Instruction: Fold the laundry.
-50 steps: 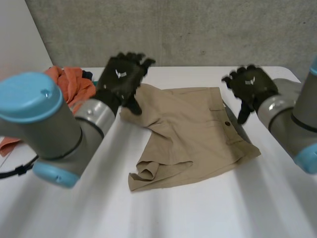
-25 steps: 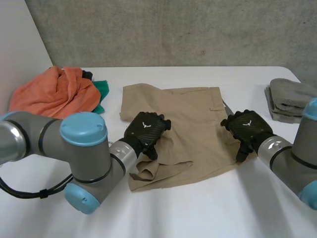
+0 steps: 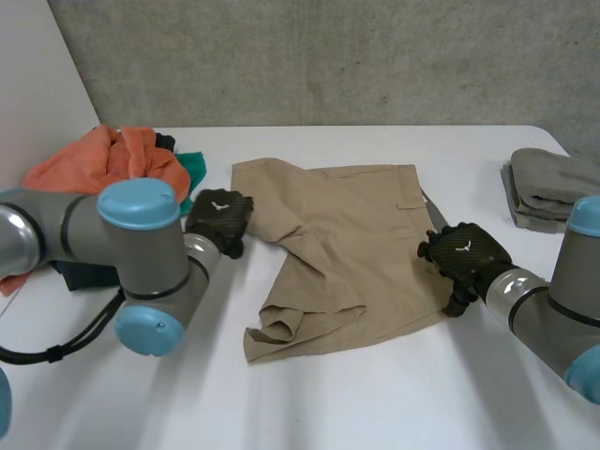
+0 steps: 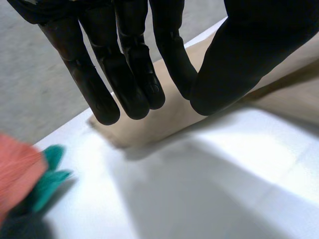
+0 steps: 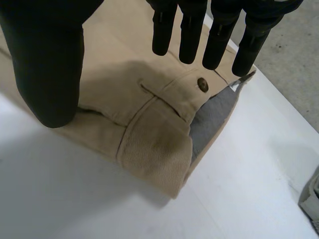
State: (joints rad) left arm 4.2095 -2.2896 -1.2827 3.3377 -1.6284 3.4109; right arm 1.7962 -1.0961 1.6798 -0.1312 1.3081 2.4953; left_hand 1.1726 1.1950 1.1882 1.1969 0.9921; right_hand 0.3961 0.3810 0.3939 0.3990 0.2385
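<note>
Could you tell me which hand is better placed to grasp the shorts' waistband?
Probably the right hand: its open fingers hover over the shorts' waistband button; the open left hand is at the opposite edge.

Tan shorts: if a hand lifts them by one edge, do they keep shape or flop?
Probably flop: the shorts lie flat with soft creases and a curled hem. The waistband by the button looks doubled, so likely a bit stiffer there. Pushed across the smooth table, the cloth would likely bunch rather than slide whole.
</note>
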